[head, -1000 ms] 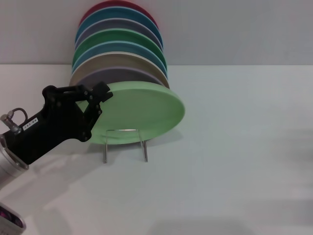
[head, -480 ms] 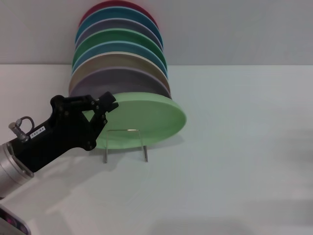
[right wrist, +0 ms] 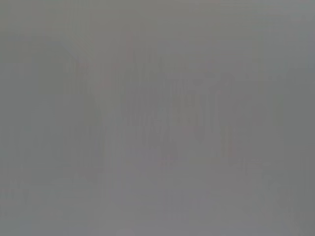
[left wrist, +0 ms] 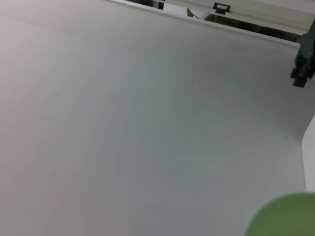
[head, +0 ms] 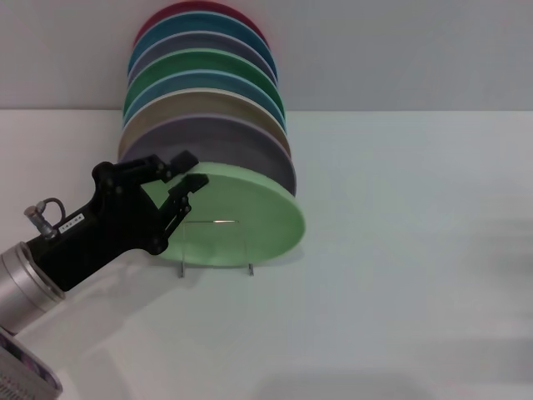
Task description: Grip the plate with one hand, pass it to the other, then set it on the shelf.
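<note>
Head view: the black left gripper (head: 185,175) sits at the left rim of the round, pale mint-green matte plate (head: 250,218), its two fingers parted with a gap between them; whether either finger touches the rim I cannot tell. The plate stands tilted in the thin silver wire shelf (head: 215,247) on the white table (head: 400,275), at the front of a row of coloured plates (head: 204,100) standing on edge behind it.

Left wrist view: mostly bare grey wall, with a blurred green edge of the plate (left wrist: 283,216) in one corner and a dark finger tip at the frame's side.

Right wrist view: uniform grey; the right gripper does not show.
</note>
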You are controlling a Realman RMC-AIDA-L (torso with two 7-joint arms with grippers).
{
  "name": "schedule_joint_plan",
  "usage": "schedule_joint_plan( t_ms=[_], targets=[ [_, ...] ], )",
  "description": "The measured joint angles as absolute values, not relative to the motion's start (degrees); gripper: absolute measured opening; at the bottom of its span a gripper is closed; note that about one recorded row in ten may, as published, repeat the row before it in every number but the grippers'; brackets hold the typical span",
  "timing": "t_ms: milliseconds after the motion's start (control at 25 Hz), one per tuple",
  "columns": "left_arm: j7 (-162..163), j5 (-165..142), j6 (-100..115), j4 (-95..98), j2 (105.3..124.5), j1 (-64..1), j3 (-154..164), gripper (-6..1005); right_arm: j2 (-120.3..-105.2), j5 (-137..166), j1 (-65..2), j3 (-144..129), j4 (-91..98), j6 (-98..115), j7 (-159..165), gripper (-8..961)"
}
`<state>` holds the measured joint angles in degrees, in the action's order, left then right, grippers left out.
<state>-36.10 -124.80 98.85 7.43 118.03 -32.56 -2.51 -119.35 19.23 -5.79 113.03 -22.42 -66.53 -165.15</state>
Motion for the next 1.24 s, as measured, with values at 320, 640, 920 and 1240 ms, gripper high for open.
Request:
schedule_joint_plan(
  t_ms=[320, 640, 920, 1240],
  targets=[
    [-35.5, -124.6, 101.2, 7.4, 117.98, -32.1, -3.4, 299, -119.34, 19.3, -5.8, 113.0, -22.6, -66.2, -165.1, 382],
    [-24.3, -124.1, 113.0, 7.0, 117.33, -29.7, -12.2, 320, -119.27, 19.3, -6.3, 112.9, -22.8, -66.6, -165.1, 383],
    [-2.6, -120.6, 112.4, -1.8, 118.28, -26.0, -32.7, 320, -119.26, 18.9, -8.5, 112.8, -21.2, -70.2, -164.7, 383],
    [7.5, -120.6, 99.0, -11.7, 118.54, -20.4, -43.9, 321, -118.95, 18.8, -12.4, 113.5, -20.2, -71.5, -162.6, 383]
  ],
)
